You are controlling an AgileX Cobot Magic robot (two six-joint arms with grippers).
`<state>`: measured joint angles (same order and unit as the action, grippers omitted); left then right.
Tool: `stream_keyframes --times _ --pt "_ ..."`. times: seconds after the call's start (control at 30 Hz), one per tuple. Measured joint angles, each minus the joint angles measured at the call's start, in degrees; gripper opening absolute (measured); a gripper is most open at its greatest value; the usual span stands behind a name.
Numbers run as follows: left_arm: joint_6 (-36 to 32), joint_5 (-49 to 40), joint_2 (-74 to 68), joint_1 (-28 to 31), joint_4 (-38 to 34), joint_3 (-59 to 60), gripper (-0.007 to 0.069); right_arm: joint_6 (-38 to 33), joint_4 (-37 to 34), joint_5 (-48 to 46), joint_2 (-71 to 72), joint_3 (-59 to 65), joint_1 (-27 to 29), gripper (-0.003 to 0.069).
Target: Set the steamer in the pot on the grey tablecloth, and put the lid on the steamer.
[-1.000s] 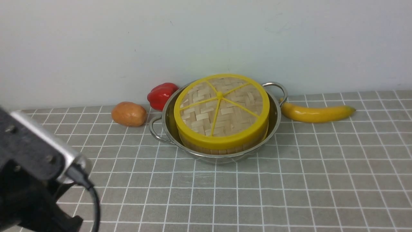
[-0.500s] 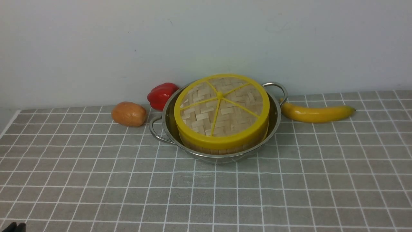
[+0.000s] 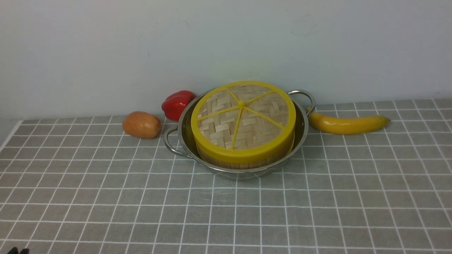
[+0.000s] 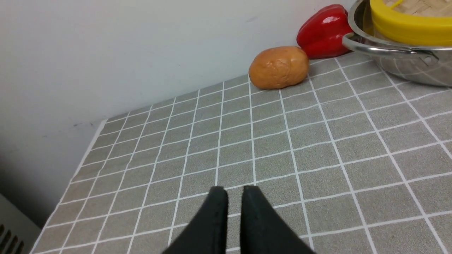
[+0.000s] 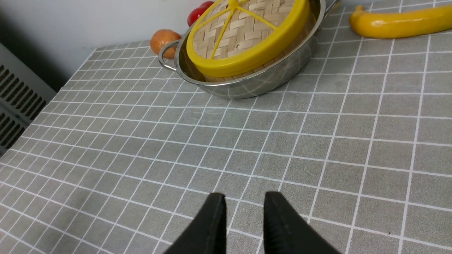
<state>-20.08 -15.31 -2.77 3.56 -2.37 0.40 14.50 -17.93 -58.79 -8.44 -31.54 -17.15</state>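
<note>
The shiny pot (image 3: 301, 124) stands on the grey tablecloth (image 3: 317, 204) near the back wall. Inside it sits the steamer (image 3: 243, 164), only a strip of its slat wall showing under the lid (image 3: 243, 116), which lies on top, tilted slightly toward me. My left gripper (image 4: 234, 192) hovers over bare cloth well to the pot's left and nearer to me; its fingers are a narrow slit apart and hold nothing. Only its tips (image 3: 18, 251) show in the front view. My right gripper (image 5: 244, 197) is open and empty over the cloth in front of the pot (image 5: 261, 84).
A brown potato (image 3: 141, 124) and a red pepper (image 3: 177, 104) lie to the left of the pot by the wall. A yellow banana (image 3: 348, 123) lies to its right. The cloth's left edge (image 4: 88, 148) drops off beside the left gripper.
The left arm, which filled the lower left of the front view, has pulled back out of it; only its fingertips remain at the bottom edge. Pot, steamer and lid have not moved.
</note>
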Motion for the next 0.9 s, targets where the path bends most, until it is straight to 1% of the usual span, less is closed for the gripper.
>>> stream_keyframes --times 0.27,0.37,0.43,0.53,0.57,0.6,0.67,0.7,0.73,0.9 --pt "0.0 0.1 0.0 0.0 0.0 0.0 0.0064 0.0 0.2 0.1 0.0 0.0 0.0 0.0200" --pt "0.0 0.1 0.0 0.0 0.0 0.0 0.0072 0.0 1.2 3.0 0.1 0.2 0.2 0.0209" --pt "0.0 0.2 0.0 0.0 0.0 0.0 0.0075 -1.2 2.2 9.8 0.5 0.7 1.9 0.0214" --pt "0.0 0.2 0.0 0.0 0.0 0.0 0.0075 -4.7 5.2 21.3 1.0 2.8 6.0 0.0219" --pt "0.0 0.2 0.0 0.0 0.0 0.0 0.0080 -6.5 7.0 26.0 1.2 4.1 7.8 0.0222" --pt "0.0 0.2 0.0 0.0 0.0 0.0 0.0085 -9.7 10.7 32.6 1.8 7.0 10.9 0.0226" --pt "0.0 0.2 0.0 0.0 0.0 0.0 0.0085 -11.2 14.6 37.0 2.9 10.7 13.3 0.0229" --pt "0.0 0.2 0.0 0.0 0.0 0.0 0.0085 -11.3 14.6 37.3 2.9 10.7 13.5 0.0230" --pt "0.0 0.2 0.0 0.0 0.0 0.0 0.0085 -11.9 17.3 39.7 4.1 14.8 15.6 0.0233" --pt "0.0 0.2 0.0 0.0 0.0 0.0 0.0096 -12.0 19.6 42.9 7.5 23.6 19.6 0.0239"
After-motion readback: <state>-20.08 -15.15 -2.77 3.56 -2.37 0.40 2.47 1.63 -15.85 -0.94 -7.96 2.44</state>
